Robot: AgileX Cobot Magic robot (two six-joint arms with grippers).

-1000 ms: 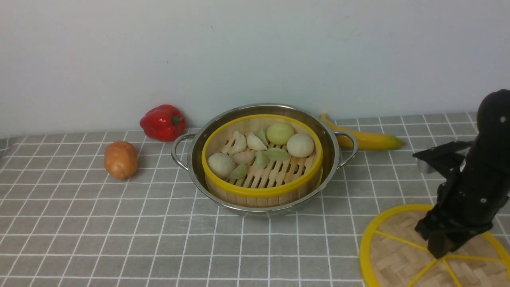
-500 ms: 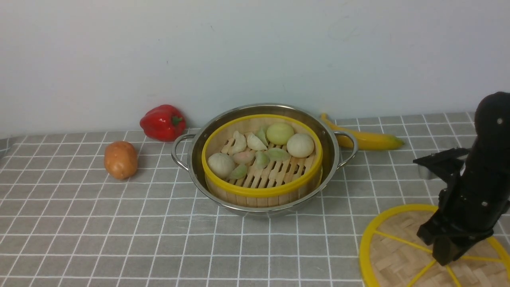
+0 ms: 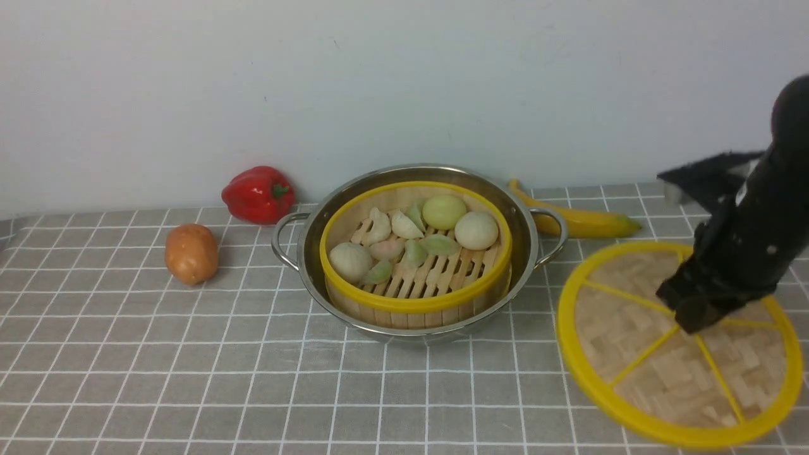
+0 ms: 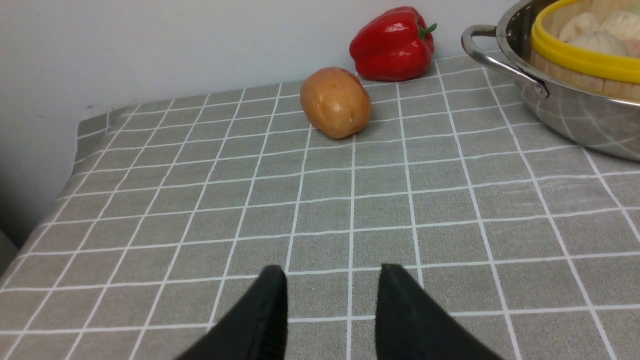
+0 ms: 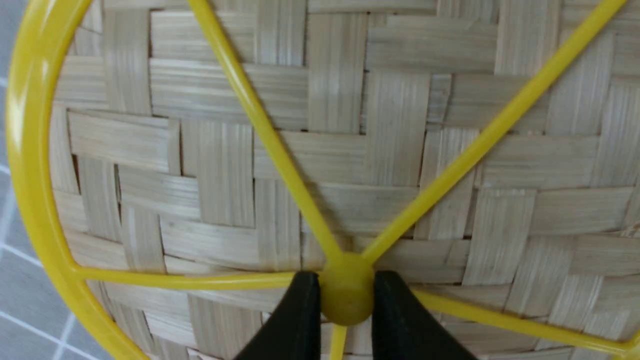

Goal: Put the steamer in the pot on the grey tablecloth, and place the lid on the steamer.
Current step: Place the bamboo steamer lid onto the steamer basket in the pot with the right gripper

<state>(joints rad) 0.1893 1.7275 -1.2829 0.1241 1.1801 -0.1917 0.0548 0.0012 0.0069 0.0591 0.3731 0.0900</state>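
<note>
The steamer, with pale buns and dumplings on its slatted floor, sits inside the steel pot on the grey tablecloth. My right gripper is shut on the yellow central hub of the lid and holds the lid tilted above the cloth, to the right of the pot. In the right wrist view the two black fingers clamp the hub of the woven lid. My left gripper is open and empty over the cloth, left of the pot.
A red bell pepper and a potato lie left of the pot. A banana lies behind the pot's right handle, near the back wall. The potato and pepper also show in the left wrist view.
My right gripper has risen with the lid in it, lifting the lid off the cloth and tilting it. The pot, steamer and left gripper have not moved.
</note>
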